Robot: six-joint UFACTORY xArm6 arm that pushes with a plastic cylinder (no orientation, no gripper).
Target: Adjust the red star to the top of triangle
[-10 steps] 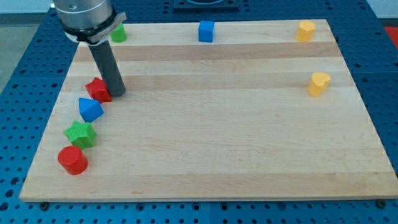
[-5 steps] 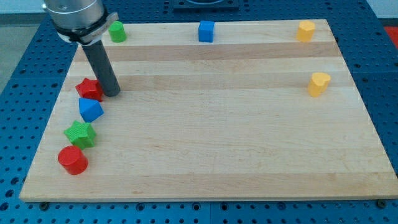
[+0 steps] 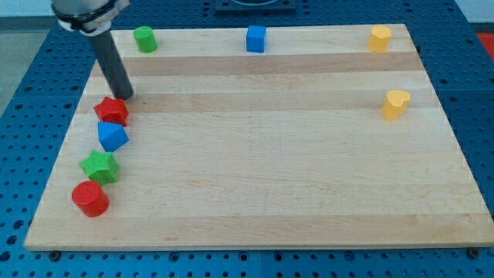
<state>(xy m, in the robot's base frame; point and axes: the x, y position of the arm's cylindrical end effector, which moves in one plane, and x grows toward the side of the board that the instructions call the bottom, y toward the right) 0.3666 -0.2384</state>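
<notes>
The red star (image 3: 112, 110) lies near the board's left edge, directly above the blue triangle (image 3: 112, 137) in the view and touching or nearly touching it. My tip (image 3: 123, 95) stands just above and slightly right of the red star, close to its upper edge. The rod slants up to the view's top left.
A green star (image 3: 99, 166) and a red cylinder (image 3: 90, 198) lie below the triangle. A green cylinder (image 3: 143, 38), a blue cube (image 3: 255, 38) and a yellow block (image 3: 379, 38) sit along the top edge. A yellow heart (image 3: 396, 104) is at the right. The wooden board (image 3: 270, 154) lies on a blue pegboard.
The red star was pushed left and slightly up, from right of the triangle's top to straight above it. My tip then drew back up and left, off the star.
</notes>
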